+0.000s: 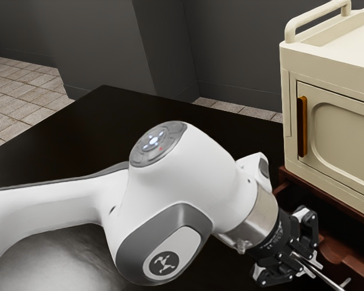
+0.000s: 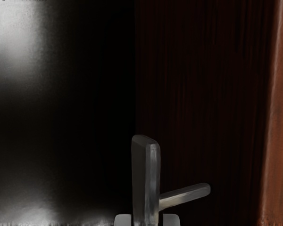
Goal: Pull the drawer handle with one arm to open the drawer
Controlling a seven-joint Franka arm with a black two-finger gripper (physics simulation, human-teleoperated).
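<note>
While two fingers pinch one metal handle in wrist view, exterior view gives us one cream cabinet, one open drawer.

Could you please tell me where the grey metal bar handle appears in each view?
Exterior view: the grey metal bar handle is at the lower right.
Wrist view: in line with where the glossy black tabletop borders the reddish-brown wooden drawer.
Shared landmark: that drawer.

- Cream, round-edged cabinet, a pale tubular rail on top
- Upright amber-brown bar handle on its closed door
- Glossy black table
- Dark grey walls
- Beige tiled floor beyond the table
</note>
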